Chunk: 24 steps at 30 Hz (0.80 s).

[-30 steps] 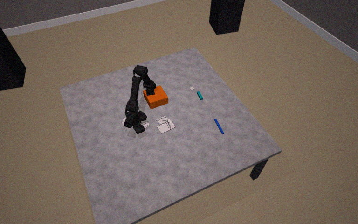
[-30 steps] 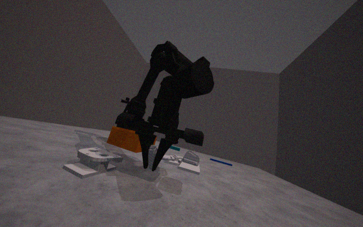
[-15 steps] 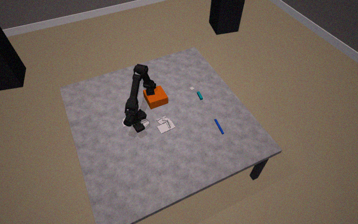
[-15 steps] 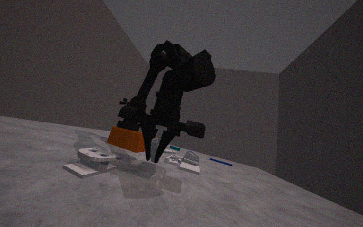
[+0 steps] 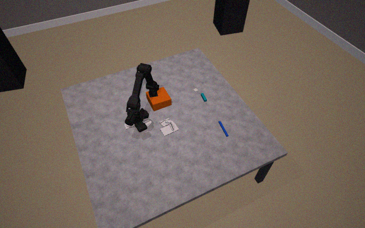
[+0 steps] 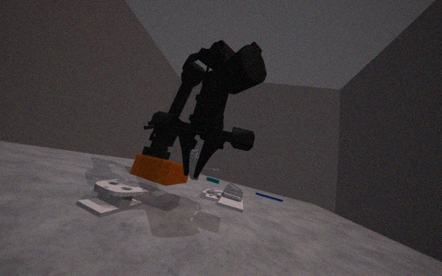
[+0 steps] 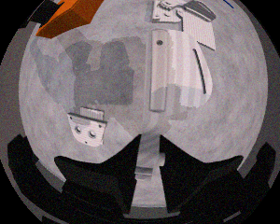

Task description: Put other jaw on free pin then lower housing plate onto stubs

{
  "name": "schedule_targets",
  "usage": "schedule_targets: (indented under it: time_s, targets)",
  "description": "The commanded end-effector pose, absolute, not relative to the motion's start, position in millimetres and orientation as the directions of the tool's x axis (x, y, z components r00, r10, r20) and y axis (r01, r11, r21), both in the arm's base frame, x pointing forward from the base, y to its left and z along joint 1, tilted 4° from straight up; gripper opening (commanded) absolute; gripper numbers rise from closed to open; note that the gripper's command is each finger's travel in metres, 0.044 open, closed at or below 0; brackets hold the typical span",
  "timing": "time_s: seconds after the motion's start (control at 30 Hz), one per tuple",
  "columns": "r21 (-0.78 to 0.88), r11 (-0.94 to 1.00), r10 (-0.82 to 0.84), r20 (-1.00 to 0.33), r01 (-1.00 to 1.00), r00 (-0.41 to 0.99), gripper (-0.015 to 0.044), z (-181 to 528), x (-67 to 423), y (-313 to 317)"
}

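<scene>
My gripper (image 6: 191, 176) (image 7: 149, 138) is shut on the loose jaw (image 6: 194, 156) (image 7: 159, 89), a pale part with a long straight bar and a curved, slotted side. It hangs above the table, short of the base. The white base (image 5: 166, 130) (image 6: 230, 204) (image 7: 201, 34) lies beyond it. The mounted jaw (image 6: 233, 192) (image 7: 199, 8) sits on the base, beside small raised round features (image 6: 212, 193). The free pin cannot be told apart clearly. The white housing plate (image 6: 115, 188) (image 7: 87, 133), with two large holes, rests raised on its stand (image 6: 96, 206), left of the gripper.
The arm's foot stands on an orange block (image 5: 160, 99) (image 6: 158, 169) (image 7: 77, 16). A teal bar (image 5: 203, 97) (image 6: 212, 180), a blue bar (image 5: 223, 128) (image 6: 269, 196) and a small white square (image 5: 195, 90) lie farther off on the grey table (image 5: 178, 175).
</scene>
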State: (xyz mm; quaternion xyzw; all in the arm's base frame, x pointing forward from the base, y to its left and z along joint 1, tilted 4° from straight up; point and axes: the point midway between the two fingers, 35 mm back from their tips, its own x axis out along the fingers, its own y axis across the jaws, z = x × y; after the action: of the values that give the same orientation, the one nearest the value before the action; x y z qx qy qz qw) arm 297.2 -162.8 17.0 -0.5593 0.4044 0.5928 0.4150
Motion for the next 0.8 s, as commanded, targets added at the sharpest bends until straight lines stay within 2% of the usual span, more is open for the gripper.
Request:
schedule_targets:
  time_s: [0.0, 0.2, 0.77]
  targets:
    - [0.01, -0.331, 0.043, -0.999, -0.943, -0.026, 0.0037, 27.3, 298.0, -162.8]
    - [0.012, -0.293, 0.043, -0.999, -0.956, -0.026, 0.0037, 27.8, 297.7, -161.6]
    - [0.033, 0.162, 0.044, -0.999, -0.986, -0.026, 0.0037, 28.5, 293.0, -148.5]
